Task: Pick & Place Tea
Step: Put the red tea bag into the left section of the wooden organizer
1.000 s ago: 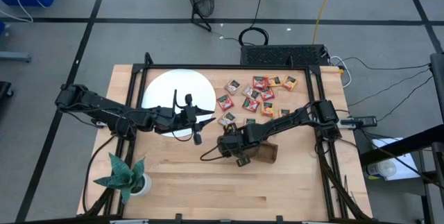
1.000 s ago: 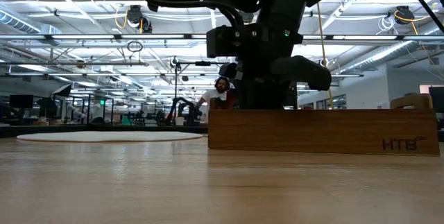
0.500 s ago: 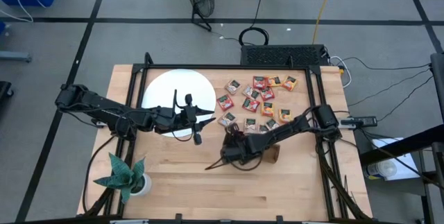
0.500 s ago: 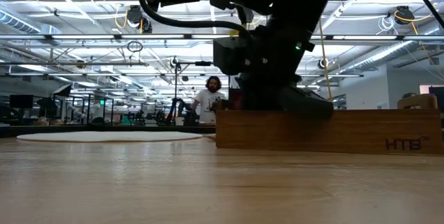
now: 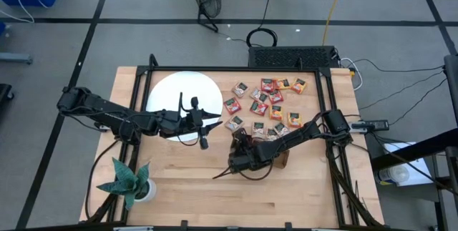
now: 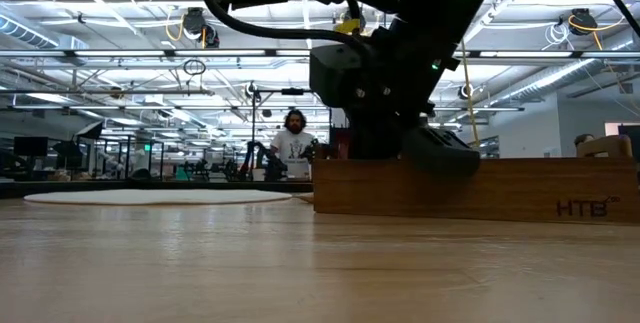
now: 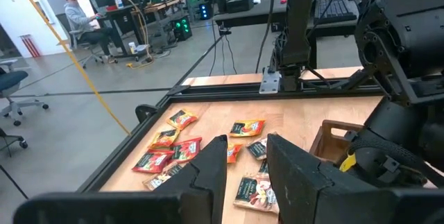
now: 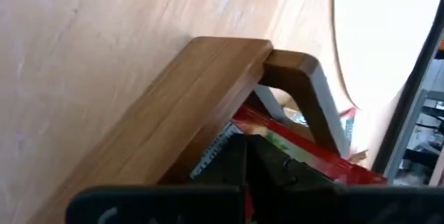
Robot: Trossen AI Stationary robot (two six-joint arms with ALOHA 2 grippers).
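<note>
I'm seeing the right gripper (image 5: 240, 161) sitting down at the wooden tray (image 6: 470, 188), at its end nearer the white disc (image 5: 181, 95). In the right wrist view its fingers (image 8: 239, 161) are pressed together right at the tray's corner wall (image 8: 208, 78), with a red-and-green tea sachet (image 8: 305, 158) lying just past the fingertips inside the tray. I can't tell from these views whether the tips are pinching that sachet or just touching it. In the low view the arm is coming down behind the tray's front wall, so the contact point is hidden.

The left gripper (image 5: 206, 121) is hanging above the table at the disc's edge, fingers (image 7: 208, 172) parted a little, nothing between them.

The rest of the tea (image 5: 266, 102) is lying loose on the table beyond the tray, a scatter of red, green and orange-yellow sachets between the disc and the table's right frame; the left wrist view is looking straight at them (image 7: 173, 151).

A potted plant (image 5: 129, 181) is standing at the near-left corner. A person (image 6: 293, 148) is showing in the room behind.
</note>
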